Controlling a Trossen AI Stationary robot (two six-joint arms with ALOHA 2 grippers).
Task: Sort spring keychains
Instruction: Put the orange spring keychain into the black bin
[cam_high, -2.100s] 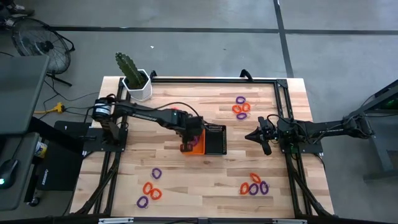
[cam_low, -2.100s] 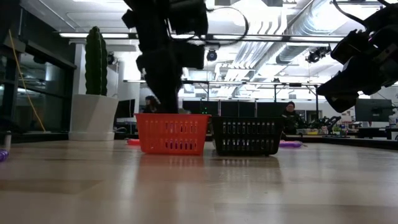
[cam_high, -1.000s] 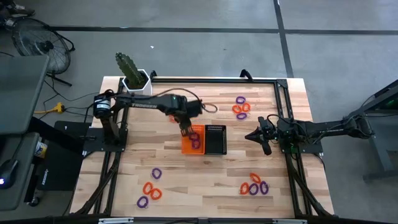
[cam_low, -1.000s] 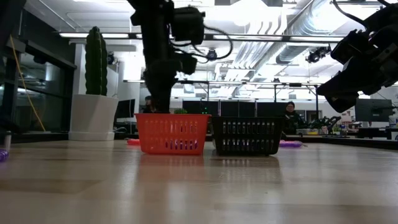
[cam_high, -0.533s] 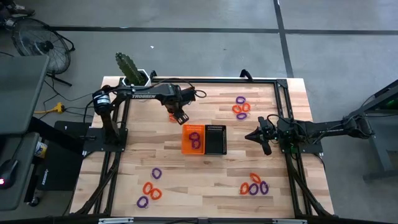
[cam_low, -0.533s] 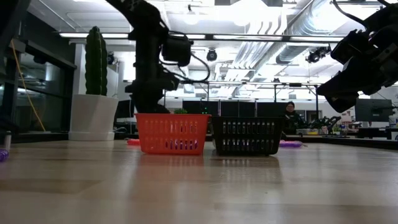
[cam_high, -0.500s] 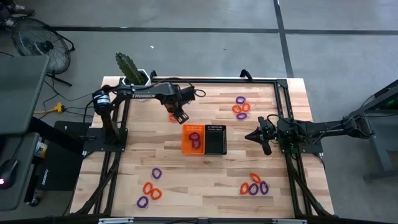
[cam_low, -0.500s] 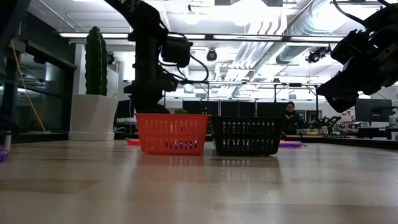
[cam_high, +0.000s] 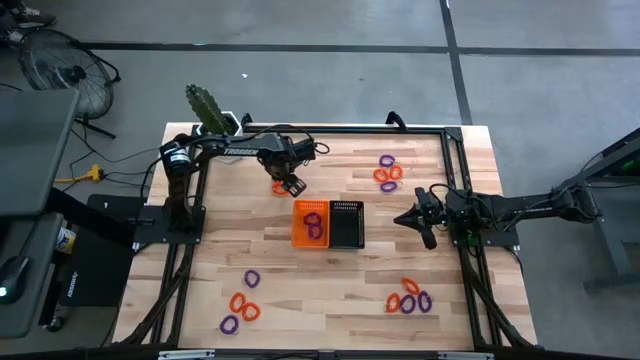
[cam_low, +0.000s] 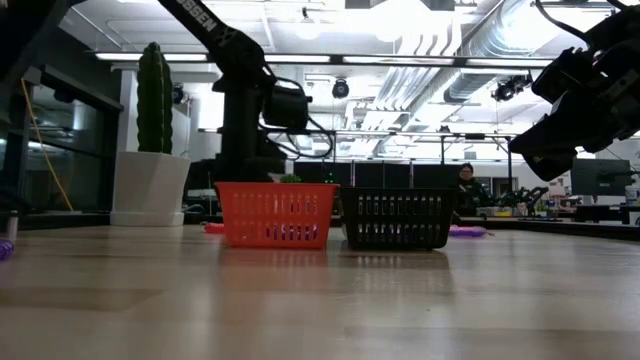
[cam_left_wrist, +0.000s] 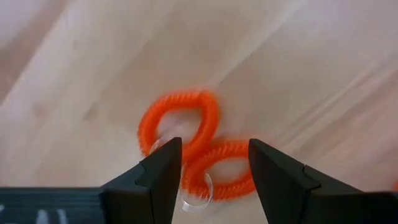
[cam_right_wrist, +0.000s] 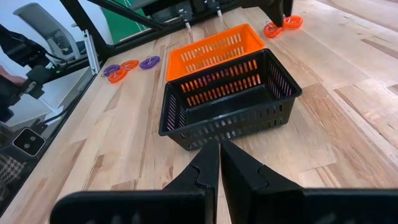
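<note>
Two orange spring keychains (cam_left_wrist: 199, 146) lie side by side on the wood just beyond the far side of the orange bin (cam_high: 300, 236). My left gripper (cam_left_wrist: 214, 155) hangs over them, open, one finger on each side of the nearer coil; I cannot tell whether it touches them. Purple keychains (cam_high: 313, 224) lie inside the orange bin. The black bin (cam_high: 346, 222) stands against its right side. My right gripper (cam_high: 418, 220) waits, shut, to the right of the black bin, off the table.
More orange and purple keychains lie in groups at the far right (cam_high: 386, 172), near left (cam_high: 240, 305) and near right (cam_high: 410, 298). A potted cactus (cam_high: 212, 125) stands at the far left corner. A black frame rail (cam_high: 340, 130) runs along the table's far edge.
My left gripper has gone from over the orange bin toward the table's far edge and down behind the bin, ending over the two orange keychains. The bins and the other keychains have stayed where they were.
</note>
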